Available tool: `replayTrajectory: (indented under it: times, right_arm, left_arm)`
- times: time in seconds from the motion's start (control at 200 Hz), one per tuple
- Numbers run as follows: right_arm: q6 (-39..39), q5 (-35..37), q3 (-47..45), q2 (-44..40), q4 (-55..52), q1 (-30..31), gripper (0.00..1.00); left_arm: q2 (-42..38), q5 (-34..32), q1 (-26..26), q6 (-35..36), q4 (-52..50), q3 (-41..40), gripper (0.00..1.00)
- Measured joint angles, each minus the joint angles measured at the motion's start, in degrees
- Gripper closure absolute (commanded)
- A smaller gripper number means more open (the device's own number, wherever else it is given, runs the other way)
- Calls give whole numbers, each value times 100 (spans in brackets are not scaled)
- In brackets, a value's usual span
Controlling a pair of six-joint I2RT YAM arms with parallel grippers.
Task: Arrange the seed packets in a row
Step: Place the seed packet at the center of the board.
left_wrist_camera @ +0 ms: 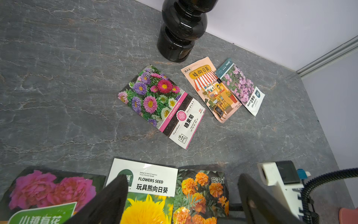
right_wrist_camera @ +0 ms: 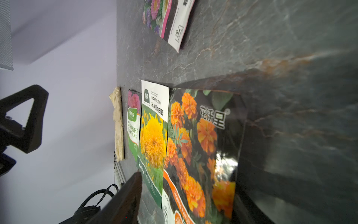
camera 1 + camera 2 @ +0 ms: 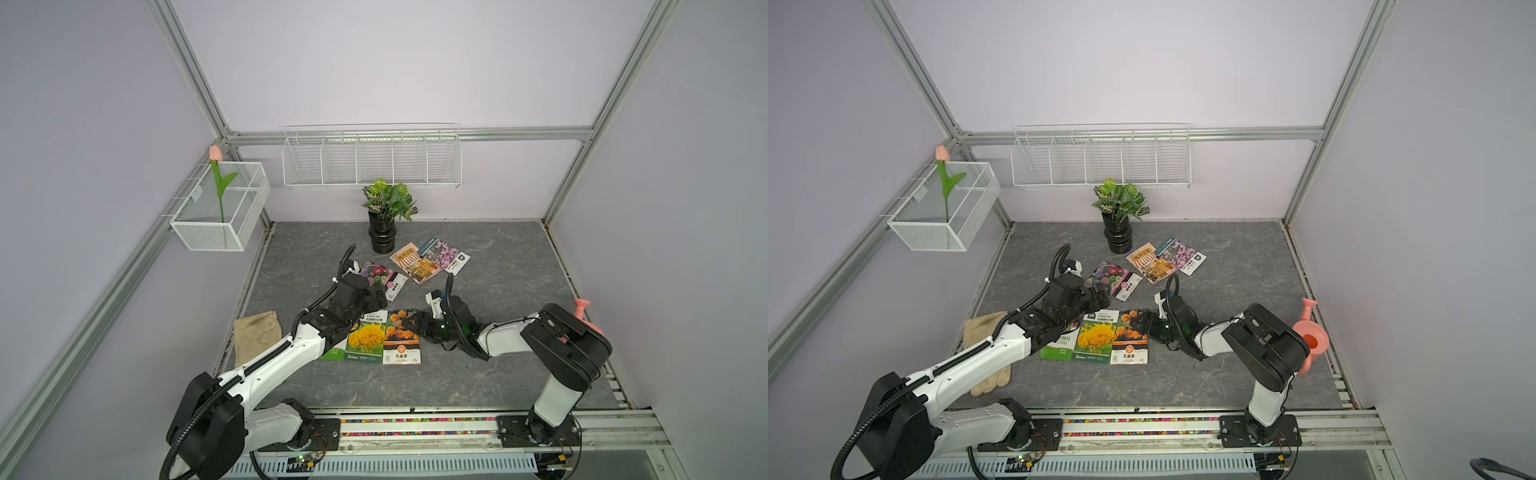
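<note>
Seed packets, six glossy flat rectangles, all lie on the grey marbled worktop (image 3: 478, 395). Three sit edge to edge in a near row: green packet with pink blooms (image 1: 44, 194), yellow sunflower packet (image 3: 368, 336), orange marigold packet (image 3: 401, 343). Further back, tilted: mixed pink aster packet (image 3: 384, 278) alone, then beige shopfront packet (image 3: 415, 264) touching lilac flower packet (image 3: 444, 255), both near the black glossy vase (image 3: 381, 239) of green leaves.

Both top views hide most of the green packet under the left arm. The left wrist view shows its blooms, the right wrist view its word "IMPATIENS". Readable: "FLOWERS SEED" and 玩具熊向日葵 on yellow, "CHRYSANTHEMUM" and 糖果菊 on mixed pink, 孔雀草 on orange.

Cream fabric glove (image 3: 978, 330) shows its fingers in a top view; the right wrist view gets it edge-on. Pink plastic watering can (image 3: 1312, 340) sits behind the right arm.

Left arm reaches diagonally over the row. Left end effector (image 1: 182, 179) hovers released, fingers wide, nothing between. Right arm: elbow high, forearm low. Right end effector (image 3: 415, 322) is turned sideways at the orange packet's far right corner, fingers apart, gripping nothing.
</note>
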Motion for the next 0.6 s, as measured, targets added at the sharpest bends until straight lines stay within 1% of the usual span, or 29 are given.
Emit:
replayTrajectory:
  times: [0.07,0.155,0.3,0.375,0.48,0.6]
  right_arm:
    - [-13,105,85,-81,-269,92,26]
    - [-70,321,238,-232,-807,214,20]
    - [-341,949,581,-614,-2225,319,12]
    - [-588,1268,798,-754,-2892,278,10]
    - [-994,1342,1154,-798,-3432,-28,8]
    - [-1322,876,1803,-463,-3477,-717,8]
  left_arm:
    - [0,0,0,0,-2,0,8]
    - [0,0,0,0,-2,0,7]
    - [9,-46,0,0,-2,0,6]
    - [70,-107,0,0,9,0,3]
    - [387,-170,44,-4,28,74,1]
    - [1152,2,339,-57,81,511,0]
